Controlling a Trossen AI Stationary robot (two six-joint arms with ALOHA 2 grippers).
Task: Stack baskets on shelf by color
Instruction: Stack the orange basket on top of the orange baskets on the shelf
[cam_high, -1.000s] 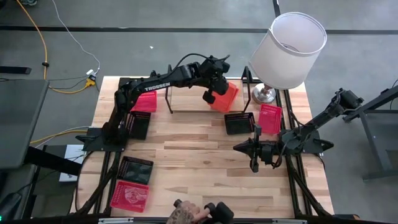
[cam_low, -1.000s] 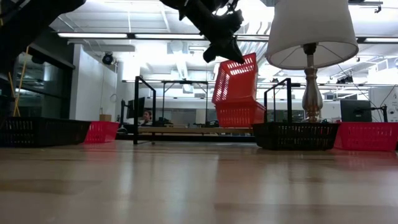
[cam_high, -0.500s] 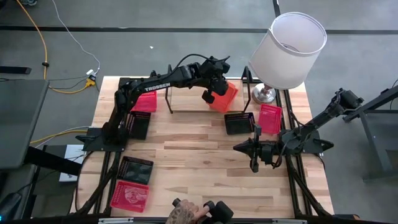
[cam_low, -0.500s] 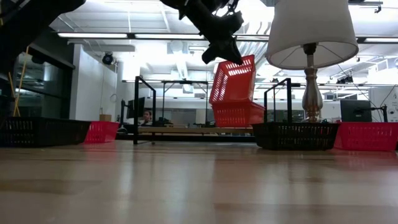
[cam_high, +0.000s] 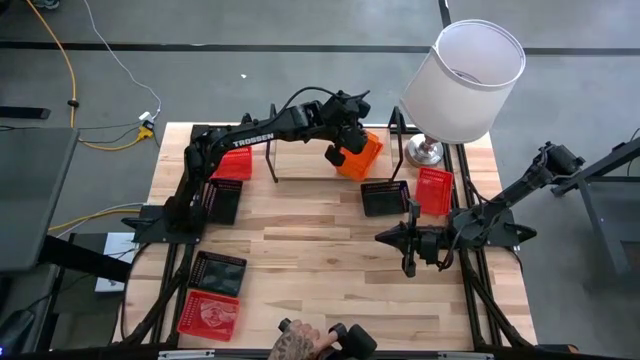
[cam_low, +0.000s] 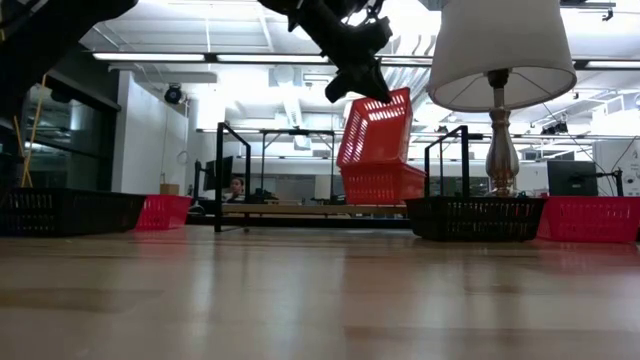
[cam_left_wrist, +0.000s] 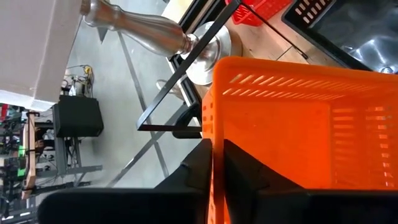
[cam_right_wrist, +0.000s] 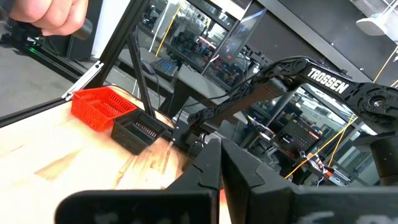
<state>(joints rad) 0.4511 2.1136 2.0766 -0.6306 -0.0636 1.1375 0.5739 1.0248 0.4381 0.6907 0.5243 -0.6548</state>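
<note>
Gripping the rim of an orange plastic mesh basket (cam_left_wrist: 292, 124), the left gripper (cam_left_wrist: 214, 162) has its two dark fingers (cam_left_wrist: 198, 167) pressed close on either side of the basket's thin wall, only that wall between them. In the low view the left gripper (cam_low: 357, 80) hangs over the far side of the table with the orange basket (cam_low: 375, 125) tilted steeply beneath it, the lower edge at the shelf (cam_low: 275, 210), a low black metal-rod frame with upright loop ends and a light wood base. From above, the tilted basket (cam_high: 360, 156) lies at the right end of the shelf (cam_high: 300, 180), just beside the metal foot of a lamp (cam_high: 425, 152) with a white shade (cam_high: 465, 80). A black mesh basket (cam_high: 385, 197) and a red one (cam_high: 434, 190) sit on the light wood table (cam_high: 320, 260) in front of the lamp. Near the left arm's base are another red basket (cam_high: 233, 165) and a black one (cam_high: 222, 200), with one more black basket (cam_high: 218, 272) and red basket (cam_high: 208, 314) at the near left corner. The right gripper (cam_high: 408, 262) is held well above the right side of the table, fingers pinched together on nothing. A person's hand (cam_high: 298, 345) shows at the near edge.
</note>
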